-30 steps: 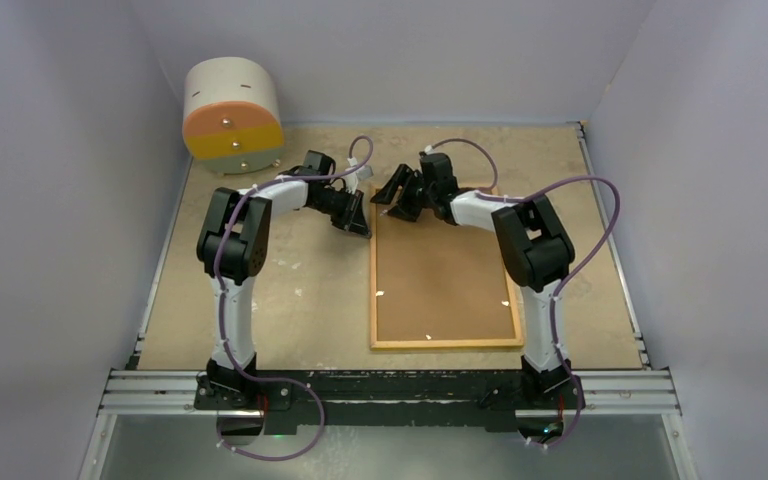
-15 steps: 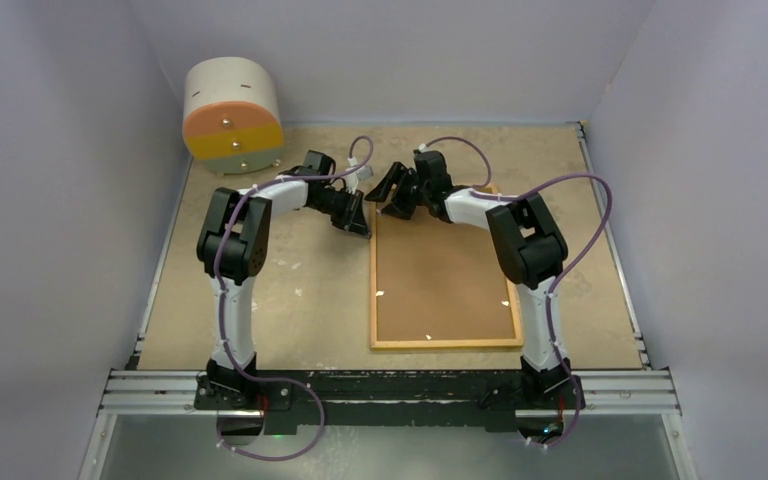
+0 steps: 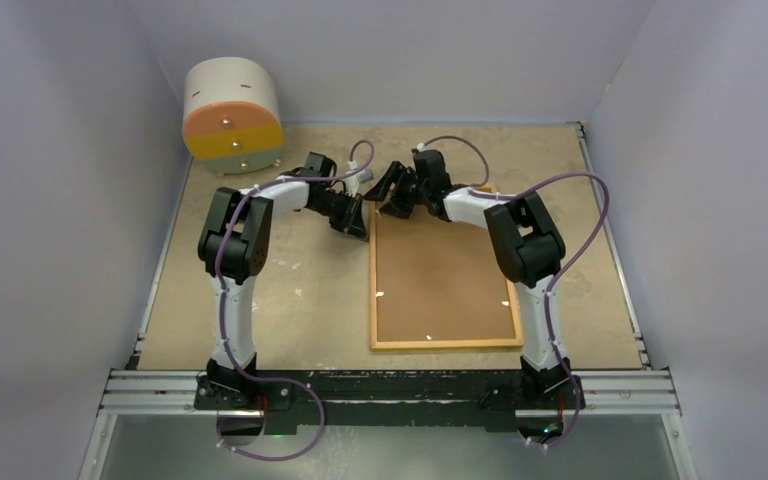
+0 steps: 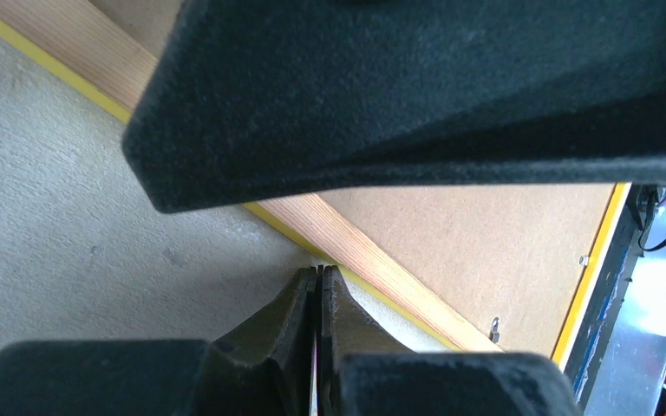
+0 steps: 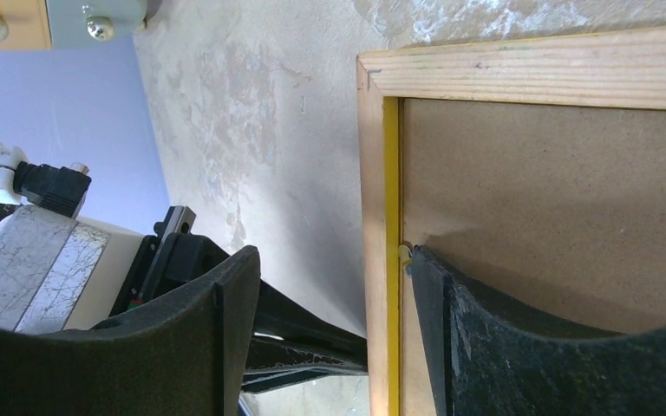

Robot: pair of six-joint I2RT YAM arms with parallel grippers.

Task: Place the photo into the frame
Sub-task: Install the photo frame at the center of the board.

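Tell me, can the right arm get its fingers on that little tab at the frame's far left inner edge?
Probably yes. In the right wrist view the right gripper is open across the frame rail, one finger already at the small tab over the backing board. Nothing lies between them.

right gripper (image 5: 329, 329) is spread open straddling the frame (image 5: 373, 217)'s wooden rim, one finger (image 5: 520, 347) resting on the brown backing board (image 5: 555, 199).

No readable txt, labels, nos. or signs anywhere.
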